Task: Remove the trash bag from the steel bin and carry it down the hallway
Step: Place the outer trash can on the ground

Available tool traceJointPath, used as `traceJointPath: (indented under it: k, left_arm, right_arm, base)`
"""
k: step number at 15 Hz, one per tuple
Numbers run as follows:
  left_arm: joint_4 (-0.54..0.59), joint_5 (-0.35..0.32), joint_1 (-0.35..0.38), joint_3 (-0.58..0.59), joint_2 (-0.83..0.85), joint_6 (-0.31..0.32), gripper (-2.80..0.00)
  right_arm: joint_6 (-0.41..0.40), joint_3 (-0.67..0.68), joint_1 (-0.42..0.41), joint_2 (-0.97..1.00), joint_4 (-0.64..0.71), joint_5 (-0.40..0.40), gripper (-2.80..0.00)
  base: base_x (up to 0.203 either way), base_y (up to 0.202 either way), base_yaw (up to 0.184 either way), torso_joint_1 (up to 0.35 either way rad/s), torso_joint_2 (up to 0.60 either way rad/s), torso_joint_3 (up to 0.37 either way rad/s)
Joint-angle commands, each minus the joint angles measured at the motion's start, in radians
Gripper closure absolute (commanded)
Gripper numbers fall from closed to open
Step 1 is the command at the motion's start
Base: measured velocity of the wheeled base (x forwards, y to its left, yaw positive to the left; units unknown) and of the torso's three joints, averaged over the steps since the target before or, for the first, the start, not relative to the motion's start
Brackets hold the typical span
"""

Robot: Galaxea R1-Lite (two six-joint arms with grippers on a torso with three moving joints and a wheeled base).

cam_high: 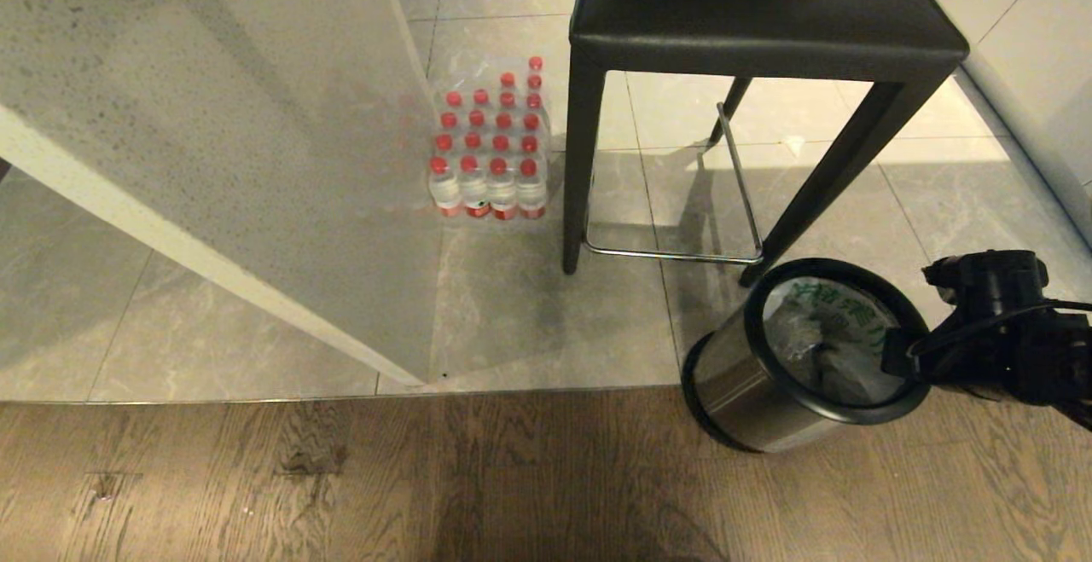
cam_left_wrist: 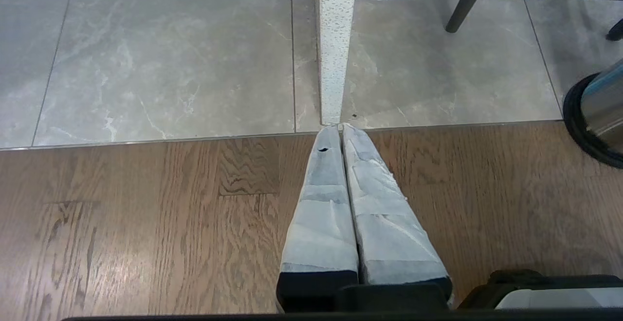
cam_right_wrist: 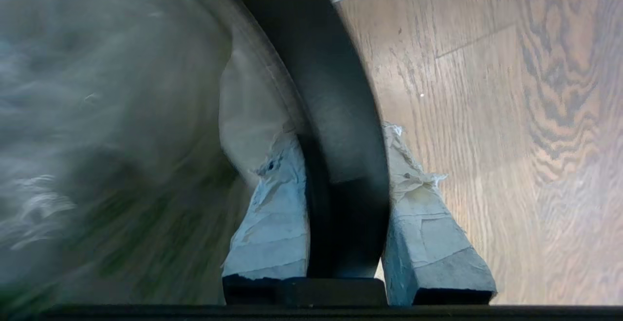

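The steel bin [cam_high: 751, 400], tilted on the floor beside the stool [cam_high: 768, 25], looks rigid and slippery; its trash bag [cam_high: 832, 332], lining the inside, appears thin, light and tearable, best taken by loose plastic, whereas the right tool [cam_right_wrist: 340, 165] straddles and pinches the black rim [cam_right_wrist: 336, 116].

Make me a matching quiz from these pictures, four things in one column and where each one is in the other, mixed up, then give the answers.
Things:
1. trash bag
2. water bottles
3. right gripper
4. left gripper

Places:
A. astride the bin's black rim
B. above the wood floor, jaws together
C. inside the bin
D. on the tiles beside the stool

Pairs: 1-C, 2-D, 3-A, 4-B
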Motion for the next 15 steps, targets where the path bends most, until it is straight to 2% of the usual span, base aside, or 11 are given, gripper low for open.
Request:
traceJointPath:
  k: [1,5,8,15]
  left_arm:
    - [0.0,0.0,0.0,0.0,0.0,0.0,0.0]
    - [0.0,0.0,0.0,0.0,0.0,0.0,0.0]
    - [0.0,0.001,0.0,0.0,0.0,0.0,0.0]
    - [0.0,0.0,0.0,0.0,0.0,0.0,0.0]
  right_arm:
    - [-0.004,0.051,0.022,-0.143,0.003,0.003,0.0]
    - [-0.008,0.15,0.07,-0.32,0.014,-0.003,0.0]
    - [-0.008,0.175,0.099,-0.476,0.069,-0.005,0.0]
    - [-0.055,0.165,0.121,-0.998,0.364,-0.009,0.0]
  base:
    - [0.0,0.0,0.0,0.0,0.0,0.0]
    - [0.0,0.0,0.0,0.0,0.0,0.0]
    - [0.0,0.0,0.0,0.0,0.0,0.0]
    - [0.0,0.0,0.0,0.0,0.0,0.0]
